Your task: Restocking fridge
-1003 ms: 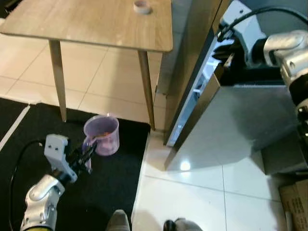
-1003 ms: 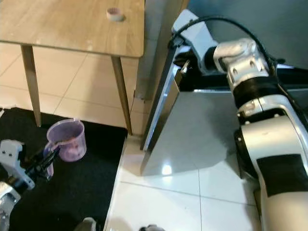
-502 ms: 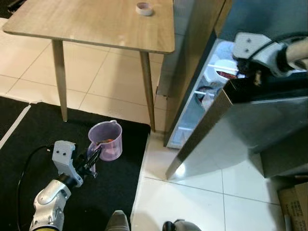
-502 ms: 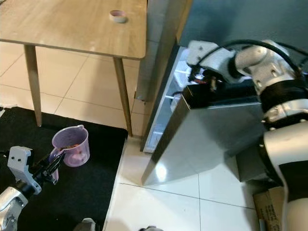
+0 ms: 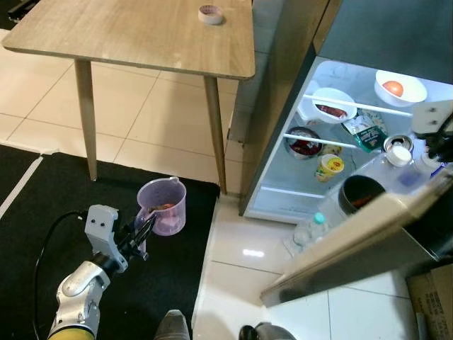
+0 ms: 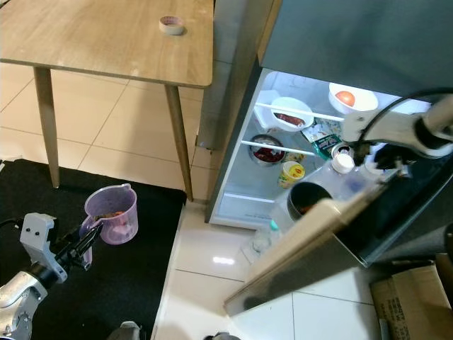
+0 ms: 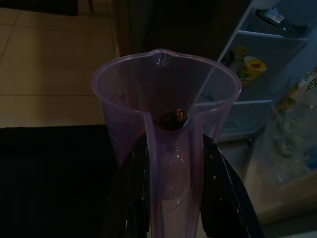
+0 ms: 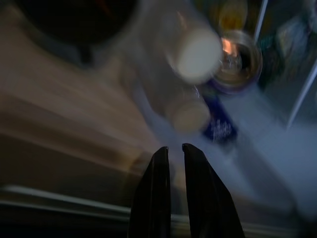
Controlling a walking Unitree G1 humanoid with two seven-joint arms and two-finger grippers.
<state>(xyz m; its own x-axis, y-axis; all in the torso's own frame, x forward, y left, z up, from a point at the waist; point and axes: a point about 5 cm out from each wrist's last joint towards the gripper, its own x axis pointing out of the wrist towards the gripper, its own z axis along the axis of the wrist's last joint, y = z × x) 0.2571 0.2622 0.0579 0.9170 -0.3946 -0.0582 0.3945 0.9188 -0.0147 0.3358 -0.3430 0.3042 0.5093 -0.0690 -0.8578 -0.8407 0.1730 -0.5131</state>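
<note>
While the right gripper [image 8: 172, 148], fingers nearly together, hovers by the open fridge door [image 5: 368, 227], the left gripper [image 7: 173, 144] clamps the handle of a light, rigid, likely slippery purple plastic jug [image 5: 164, 205].

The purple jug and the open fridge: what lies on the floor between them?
Nothing stands there. Between the purple jug and the fridge, the left eye view shows bare black mat edge, then white tile.

Purple translucent jug [image 5: 165, 206]; black mat [image 5: 42, 205]; light wood table [image 5: 134, 32]; white bowls [image 5: 333, 103].
</note>
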